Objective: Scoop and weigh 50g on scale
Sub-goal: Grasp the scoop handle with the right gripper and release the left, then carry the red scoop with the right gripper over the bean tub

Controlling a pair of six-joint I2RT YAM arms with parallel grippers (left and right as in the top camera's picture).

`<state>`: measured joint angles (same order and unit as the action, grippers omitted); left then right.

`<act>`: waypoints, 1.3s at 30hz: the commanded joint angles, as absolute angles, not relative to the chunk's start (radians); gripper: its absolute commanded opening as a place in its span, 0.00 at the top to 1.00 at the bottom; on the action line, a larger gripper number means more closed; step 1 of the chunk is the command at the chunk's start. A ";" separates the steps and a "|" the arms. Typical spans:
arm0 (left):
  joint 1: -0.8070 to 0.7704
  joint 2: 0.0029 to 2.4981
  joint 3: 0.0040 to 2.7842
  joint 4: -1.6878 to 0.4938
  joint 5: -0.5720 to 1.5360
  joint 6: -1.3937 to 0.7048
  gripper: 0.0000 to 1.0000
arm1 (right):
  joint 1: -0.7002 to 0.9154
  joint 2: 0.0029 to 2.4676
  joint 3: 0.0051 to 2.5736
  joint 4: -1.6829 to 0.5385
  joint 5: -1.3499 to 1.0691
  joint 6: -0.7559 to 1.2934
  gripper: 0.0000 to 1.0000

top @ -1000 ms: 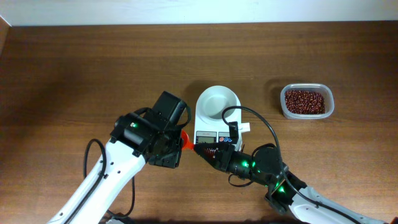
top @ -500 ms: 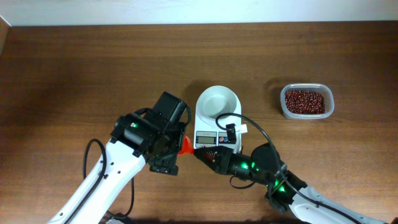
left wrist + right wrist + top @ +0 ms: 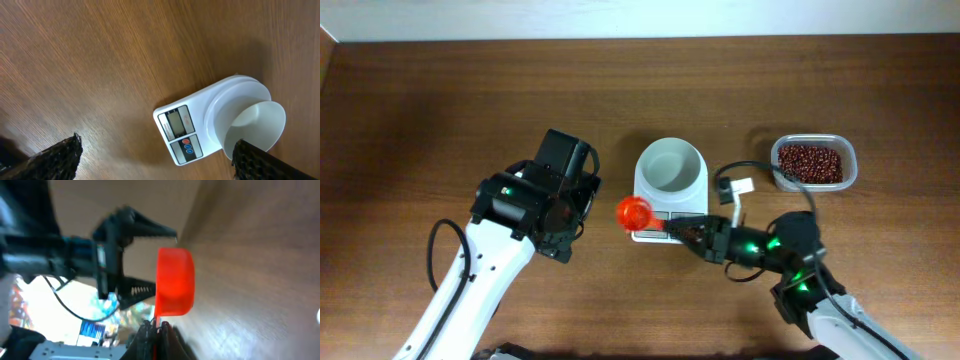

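left gripper (image 3: 575, 205) wide open, left of the scale (image 3: 180, 132); right gripper (image 3: 682, 230) clamped on the orange-red scoop (image 3: 634, 212) handle, cup just beside the scale's display end; beans (image 3: 809, 162) in the clear tub (image 3: 850, 172) right of it

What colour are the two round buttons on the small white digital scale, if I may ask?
The buttons are red and blue, clearest in left wrist view.

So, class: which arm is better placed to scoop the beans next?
Right. The right pincer grips the orange scoop by its handle, and the tub of beans lies on its side of the scale. The left pincer stands open and empty, farther off.
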<state>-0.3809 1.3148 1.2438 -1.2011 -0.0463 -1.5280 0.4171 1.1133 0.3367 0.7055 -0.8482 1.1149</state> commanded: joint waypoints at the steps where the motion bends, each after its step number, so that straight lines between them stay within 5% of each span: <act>1: -0.377 1.296 1.265 -1.206 -0.076 -1.505 0.01 | 0.302 1.066 0.347 0.715 -0.917 1.049 0.96; 5: -0.377 1.296 1.265 -1.206 -0.076 -1.505 0.01 | 0.102 1.062 0.356 0.712 -0.965 0.973 0.96; 10: -0.377 1.296 1.265 -1.206 -0.076 -1.505 0.01 | -0.145 1.061 0.492 0.712 -1.228 1.127 0.96; 24: -0.377 1.296 1.265 -1.206 -0.076 -1.505 0.01 | -0.191 1.048 0.548 0.715 -1.409 1.312 0.96; 31: -0.377 1.296 1.265 -1.206 -0.076 -1.505 0.01 | -0.192 1.060 0.548 0.714 -1.273 0.904 0.96; 39: -0.377 1.296 1.265 -1.206 -0.076 -1.505 0.01 | -0.362 1.095 0.548 0.642 -1.074 0.867 0.96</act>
<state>-0.3809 1.3144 1.2438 -1.2041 -0.0605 -1.5204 -0.3031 1.0931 0.5312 0.6613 -1.1355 0.9047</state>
